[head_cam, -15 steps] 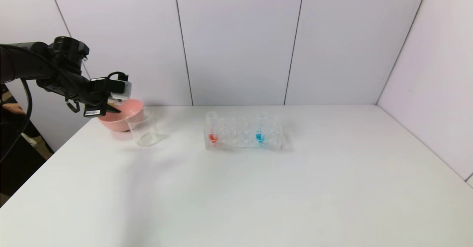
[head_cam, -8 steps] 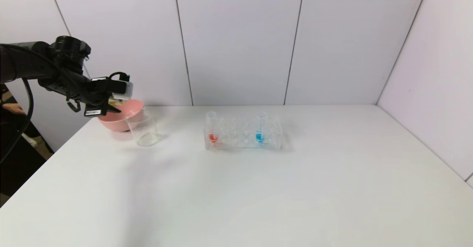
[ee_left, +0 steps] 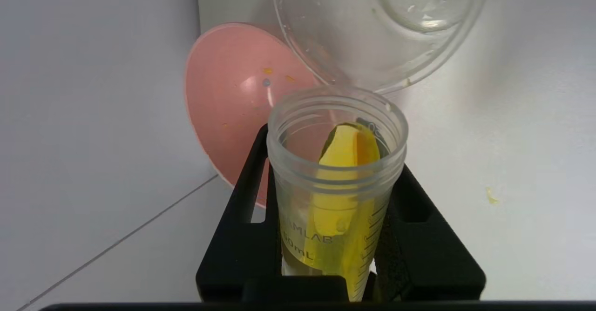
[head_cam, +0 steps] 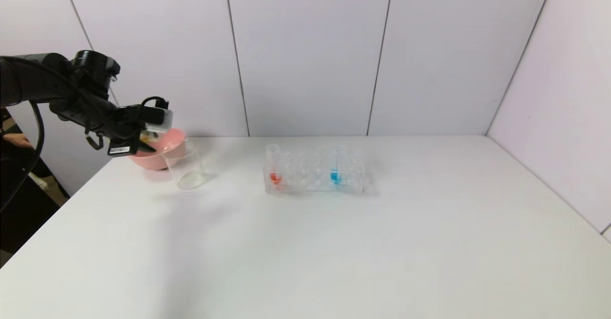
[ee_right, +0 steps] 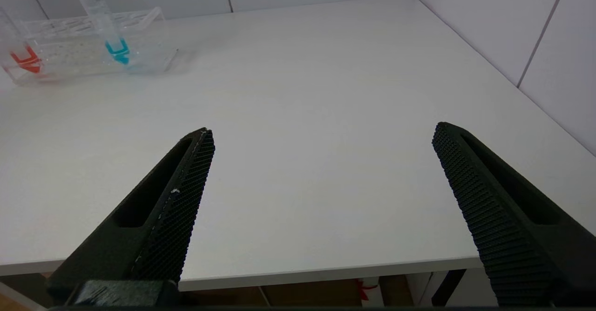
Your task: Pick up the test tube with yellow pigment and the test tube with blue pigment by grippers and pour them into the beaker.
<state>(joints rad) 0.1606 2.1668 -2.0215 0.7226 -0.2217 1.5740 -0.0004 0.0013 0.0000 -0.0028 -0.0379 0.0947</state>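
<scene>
The left gripper (head_cam: 152, 140) is held up at the far left of the table (head_cam: 305, 242), over the pink bowl (head_cam: 160, 155) & just beside the beaker (head_cam: 186, 166); its jaws are clamped on the test tube with yellow pigment (ee_left: 336, 194), seen close in the left wrist view w/ the black fingers (ee_left: 242, 236) pressed on both sides of the tube body. The tube is tilted toward lying flat, its open threaded mouth pointed at the beaker rim (ee_left: 382, 36), w/ yellow liquid spread along the inner wall up near the mouth. In the wrist view the beaker bottom looks nearly clear; a small yellow drop (ee_left: 490, 195) is seen on the table beside it, & a few orange-yellow specks are seen inside the bowl. The test tube with blue pigment (head_cam: 336, 166) is stood upright in the clear tube rack (head_cam: 315, 173) at mid-table, well apart from the beaker, toward the rack's right end; a red-tipped tube (head_cam: 274, 165) is stood at the rack's left end. The right gripper (ee_right: 321, 162) is parked off the near edge of the table, jaws wide apart w/ nothing between them, seen only in the right wrist view
</scene>
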